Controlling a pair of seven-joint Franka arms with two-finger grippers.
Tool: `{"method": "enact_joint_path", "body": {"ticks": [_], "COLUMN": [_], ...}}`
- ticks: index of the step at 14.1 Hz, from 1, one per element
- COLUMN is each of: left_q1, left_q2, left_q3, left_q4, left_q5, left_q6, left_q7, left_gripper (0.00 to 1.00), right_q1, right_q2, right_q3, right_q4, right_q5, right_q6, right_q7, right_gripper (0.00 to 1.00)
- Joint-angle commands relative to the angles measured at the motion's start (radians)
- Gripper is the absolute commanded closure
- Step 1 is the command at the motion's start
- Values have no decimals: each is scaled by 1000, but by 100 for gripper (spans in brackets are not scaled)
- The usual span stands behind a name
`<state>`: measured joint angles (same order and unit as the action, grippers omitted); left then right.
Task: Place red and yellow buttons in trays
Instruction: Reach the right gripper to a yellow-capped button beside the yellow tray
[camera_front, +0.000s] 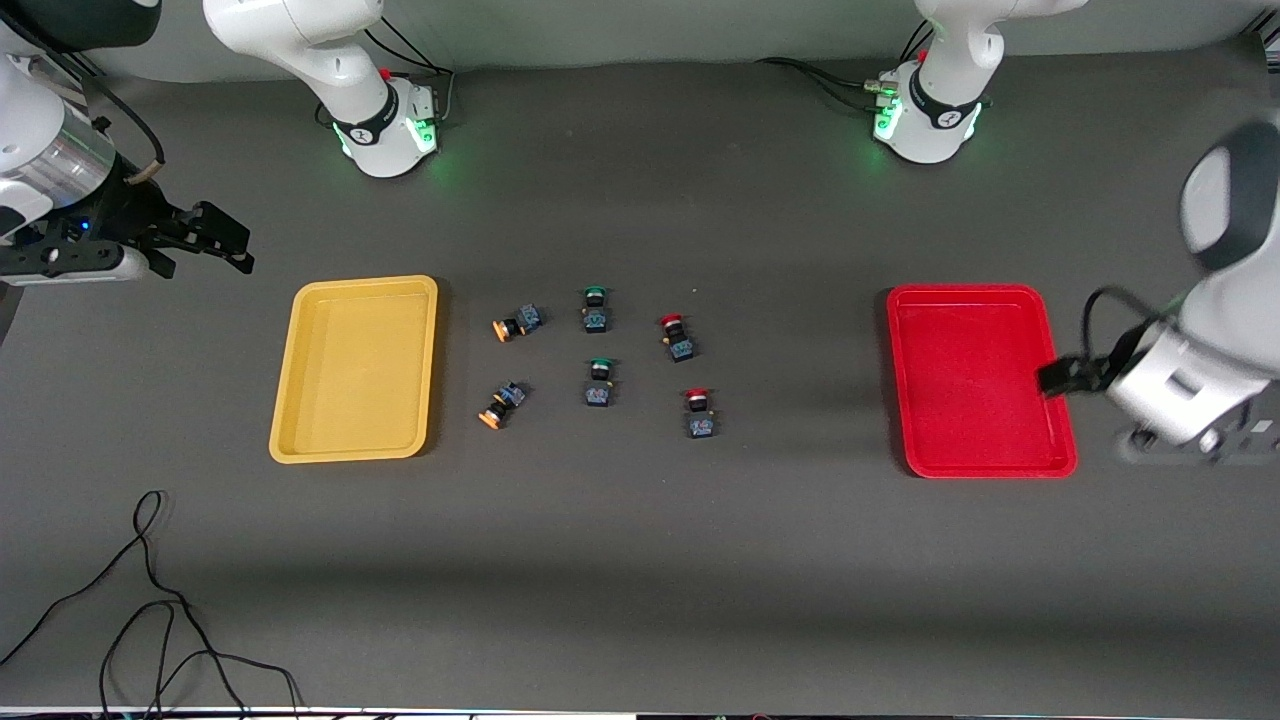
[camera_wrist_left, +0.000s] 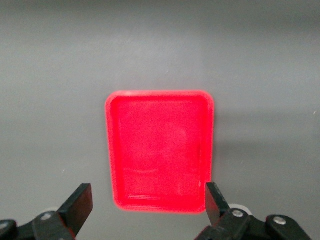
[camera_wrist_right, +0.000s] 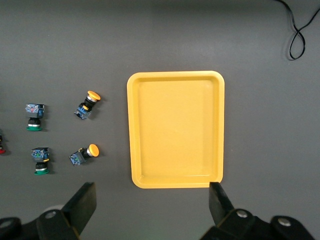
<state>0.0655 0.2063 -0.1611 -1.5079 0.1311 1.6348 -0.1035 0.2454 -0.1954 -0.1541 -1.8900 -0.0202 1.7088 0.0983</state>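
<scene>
No button yet trayed; left gripper (camera_wrist_left: 148, 206) and right gripper (camera_wrist_right: 152, 202) wide open, empty; first pick pending.

We see the left gripper (camera_front: 1050, 378) only as a dark blur in the front view, at the red tray's (camera_front: 980, 380) edge toward the left arm's end of the table; motion smears that arm. The red tray is soft and hazy in the left wrist view. The right arm is cut off by the picture's edge near the table corner. In the right wrist view one red-capped button (camera_wrist_right: 1, 149) is sliced by the picture's edge. The buttons' markings are too small to read.
</scene>
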Motion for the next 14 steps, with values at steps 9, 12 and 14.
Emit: {"method": "enact_joint_path", "body": {"ticks": [9,12,14], "left_q1": [59,51,21], "left_q2": [-315,-280,-243], "left_q3": [18,11,-4], "left_q4": [-341,-277,-218], "left_q5": [-68,-68,-68], "left_q6": [114,44,-33], "left_q7": [59,50,44], "left_gripper": [0,0,0], "right_q1": [136,288,353], "right_q2": [158,224,279], "right_q3": [13,13,13], "right_q4": [-33,-105,-180], "right_q5": [92,94,140], "right_q6": [139,245,364], "right_q7": [223,571,742], "right_gripper": [0,0,0]}}
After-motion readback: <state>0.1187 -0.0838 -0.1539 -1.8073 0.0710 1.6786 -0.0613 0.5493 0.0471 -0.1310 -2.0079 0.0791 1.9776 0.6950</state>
